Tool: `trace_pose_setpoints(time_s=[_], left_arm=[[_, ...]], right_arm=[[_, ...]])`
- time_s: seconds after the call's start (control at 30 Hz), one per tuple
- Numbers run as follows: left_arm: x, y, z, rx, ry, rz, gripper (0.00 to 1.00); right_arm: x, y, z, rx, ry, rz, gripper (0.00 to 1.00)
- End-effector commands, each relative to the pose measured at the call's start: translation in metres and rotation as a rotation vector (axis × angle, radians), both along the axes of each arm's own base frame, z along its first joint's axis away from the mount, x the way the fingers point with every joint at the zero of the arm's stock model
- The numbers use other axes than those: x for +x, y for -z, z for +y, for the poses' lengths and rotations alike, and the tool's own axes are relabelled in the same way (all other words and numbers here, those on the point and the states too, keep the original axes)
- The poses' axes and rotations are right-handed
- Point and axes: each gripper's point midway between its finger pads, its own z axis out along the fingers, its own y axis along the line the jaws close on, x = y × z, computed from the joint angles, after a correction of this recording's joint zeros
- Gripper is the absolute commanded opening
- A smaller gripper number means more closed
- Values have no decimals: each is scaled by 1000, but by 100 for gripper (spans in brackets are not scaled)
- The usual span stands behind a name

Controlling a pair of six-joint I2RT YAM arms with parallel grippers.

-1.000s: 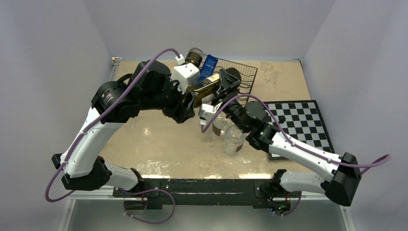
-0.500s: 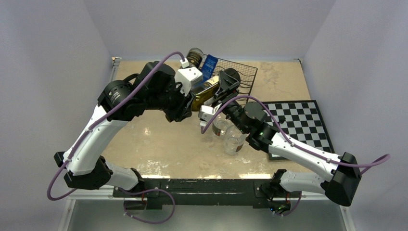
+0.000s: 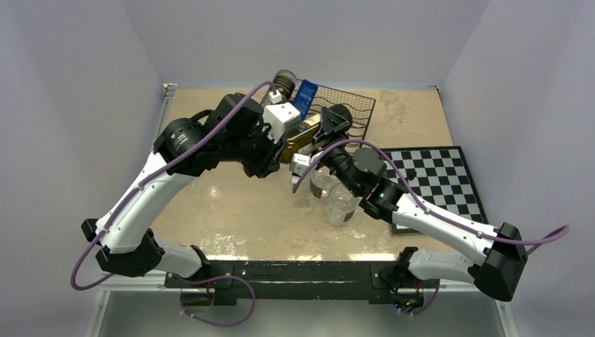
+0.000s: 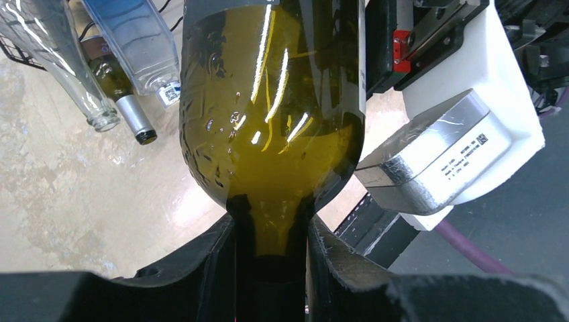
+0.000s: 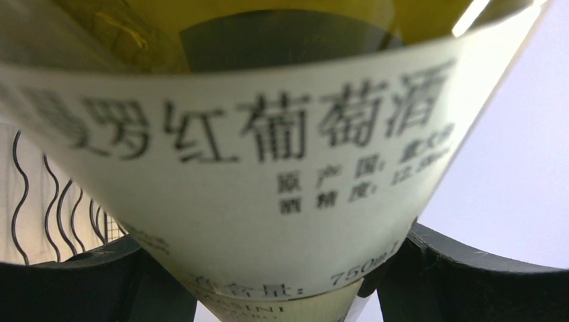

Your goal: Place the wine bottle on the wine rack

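Observation:
The wine bottle (image 3: 306, 128) is olive-green glass with a pale label and hangs tilted over the near left edge of the black wire wine rack (image 3: 354, 111). My left gripper (image 3: 286, 144) is shut on the bottle's neck; in the left wrist view the neck sits tight in that gripper (image 4: 272, 268), with the body (image 4: 268, 100) above. My right gripper (image 3: 328, 126) is shut on the bottle's body; in the right wrist view the label (image 5: 268, 168) fills the frame between its fingers (image 5: 87, 285). The rack's wavy wires (image 5: 40, 201) show behind.
Other bottles lie at the rack's left end: a dark one (image 3: 284, 78), a blue-labelled one (image 3: 305, 98); a clear one (image 4: 67, 54) shows in the left wrist view. Two glasses (image 3: 323, 184) (image 3: 342, 205) stand under the right arm. A chessboard (image 3: 438, 182) lies at right.
The left arm has lowered its gripper a little. The right gripper stays on the bottle's body, almost in place.

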Motion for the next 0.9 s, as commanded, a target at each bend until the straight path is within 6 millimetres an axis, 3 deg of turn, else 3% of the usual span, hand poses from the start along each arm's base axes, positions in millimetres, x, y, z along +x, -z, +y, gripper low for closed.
trace_pose_setpoints(time_s=[0.0, 0.13, 0.17, 0.4, 0.6, 0.8, 0.87], left_arm=[[21, -6, 0, -19, -62, -102, 0], [36, -18, 9, -42, -167, -180, 0], [40, -21, 12, -45, -193, -199, 0], [63, -51, 34, -64, -358, -346, 0], [74, -63, 44, -55, -420, -409, 0], [80, -59, 64, -26, -521, -436, 0], [80, -52, 78, -8, -576, -443, 0]], right_arm=[[-20, -78, -12, 253, -47, -162, 70], [-19, -65, -8, 208, -58, -145, 97], [-19, -65, -7, 204, -57, -149, 99], [-15, -57, 2, 157, -65, -161, 99], [-19, -51, 6, 135, -92, -162, 99], [-16, -64, -1, 216, -63, -139, 99], [-11, -79, -10, 300, -23, -116, 99]])
